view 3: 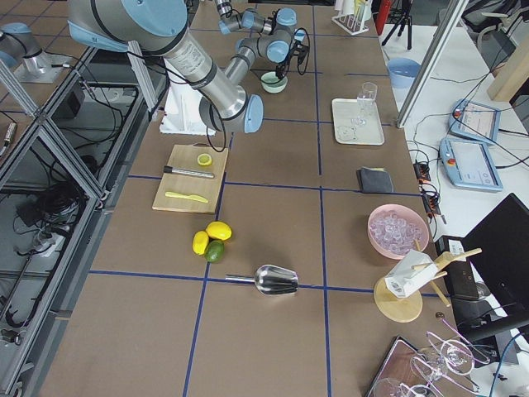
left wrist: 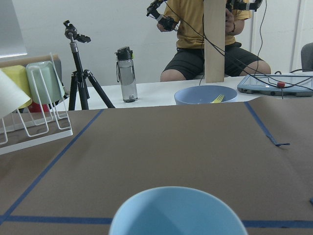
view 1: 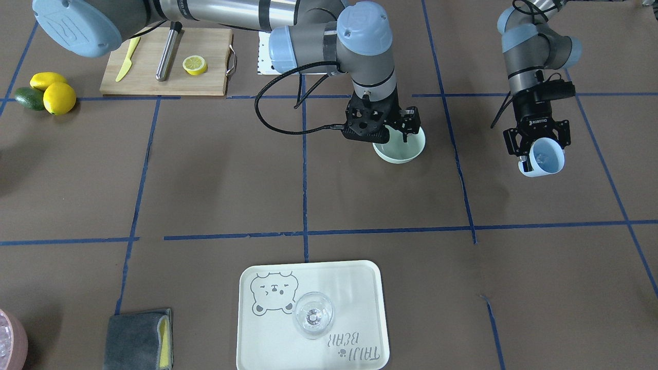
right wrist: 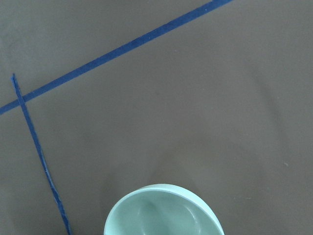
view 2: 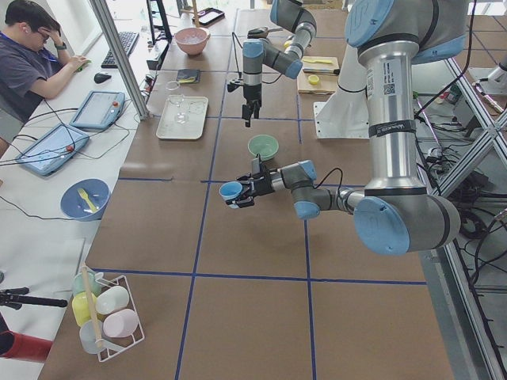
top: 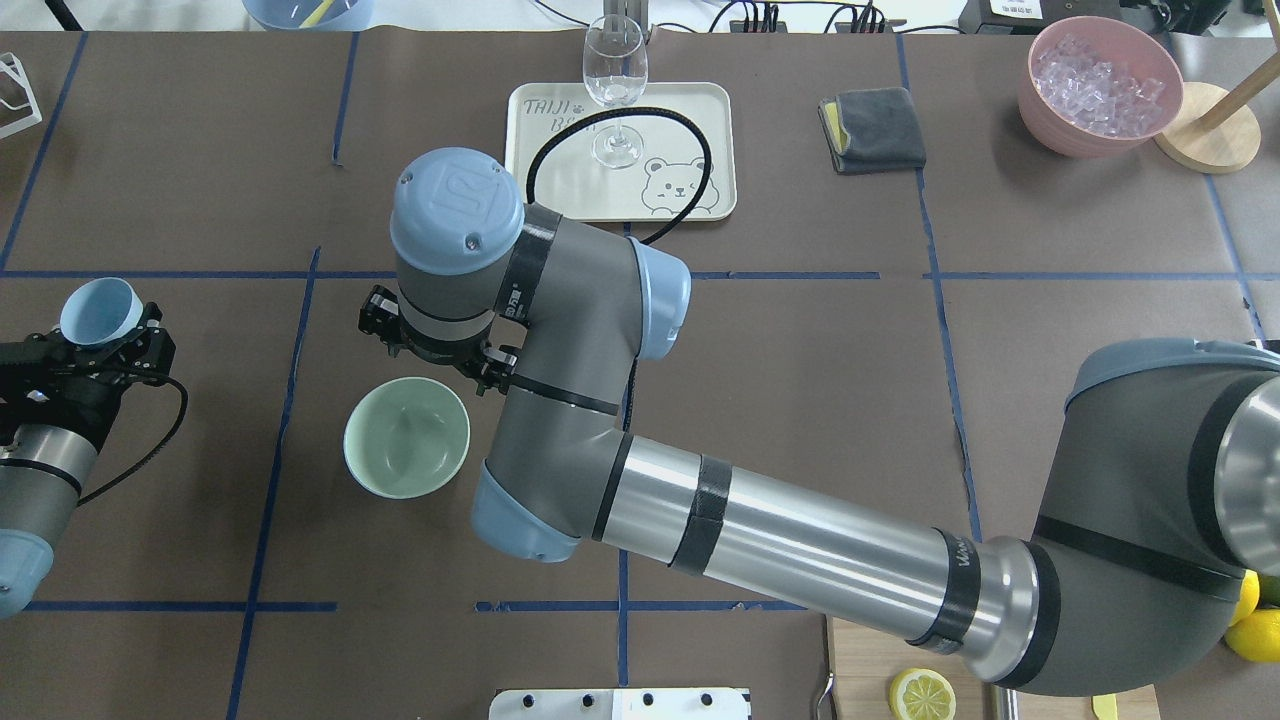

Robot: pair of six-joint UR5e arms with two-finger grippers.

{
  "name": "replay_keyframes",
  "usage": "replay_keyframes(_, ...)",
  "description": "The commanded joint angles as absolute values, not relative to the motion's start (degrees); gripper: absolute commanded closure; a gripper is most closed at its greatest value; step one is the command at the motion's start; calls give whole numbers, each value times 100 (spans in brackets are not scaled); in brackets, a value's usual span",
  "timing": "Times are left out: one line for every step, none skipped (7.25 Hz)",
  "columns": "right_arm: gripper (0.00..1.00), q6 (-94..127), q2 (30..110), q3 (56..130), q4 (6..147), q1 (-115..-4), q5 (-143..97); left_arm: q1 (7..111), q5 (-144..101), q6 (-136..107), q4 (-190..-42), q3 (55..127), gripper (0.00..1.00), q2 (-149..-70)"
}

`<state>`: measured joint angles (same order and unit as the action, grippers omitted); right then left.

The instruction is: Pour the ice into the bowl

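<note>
You have, upper left of the front view, a cutting board [view 1: 211, 82] with a lemon half [view 1: 195, 65] and a yellow knife [view 1: 127, 59], bottom centre a tray [view 1: 360, 288] bearing a wine glass [view 1: 313, 314], lower left a grey cloth [view 1: 134, 339]

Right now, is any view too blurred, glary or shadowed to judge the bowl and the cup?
Overhead exterior: even light, the bowl sharp with a soft shadow inside; the right arm hides the table beside it. Right wrist-mounted: sharp, no glare, bowl cropped at the bottom edge. Left wrist-mounted: the light blue cup slightly soft at the bottom edge, background crisp.
</note>
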<state>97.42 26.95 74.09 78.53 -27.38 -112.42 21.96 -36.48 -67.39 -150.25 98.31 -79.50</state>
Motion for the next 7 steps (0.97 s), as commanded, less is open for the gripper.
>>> replay_keyframes(0,9686,3649,8921,8261,-3048,-11285,2206,-3647,-6120,-15021,10299,100,-7963)
replay_keyframes(0,9616,4300,9582,8270,-3233,-11320,2171,-3647,-6117,-15021,10353,100,-7989)
replay_keyframes(0,9450,4829,10006,8279,-3356,-11329,2127,-3700,-6021,-15021,10354,100,-7998)
replay_keyframes(0,9179,5217,10237,8279,-3497,-11329,2118,-3718,-5446,-15012,10354,100,-8094)
replay_keyframes(0,8889,5621,10535,8392,-3620,-11329,2075,-3700,-4840,-15012,10336,100,-8156)
replay_keyframes(0,8538,5869,10747,8594,-3778,-11338,2013,-3700,-4791,-15020,10353,100,-8174)
replay_keyframes(0,8134,5923,10836,8935,-3936,-11329,1856,-3700,-4781,-15012,10354,100,-8183)
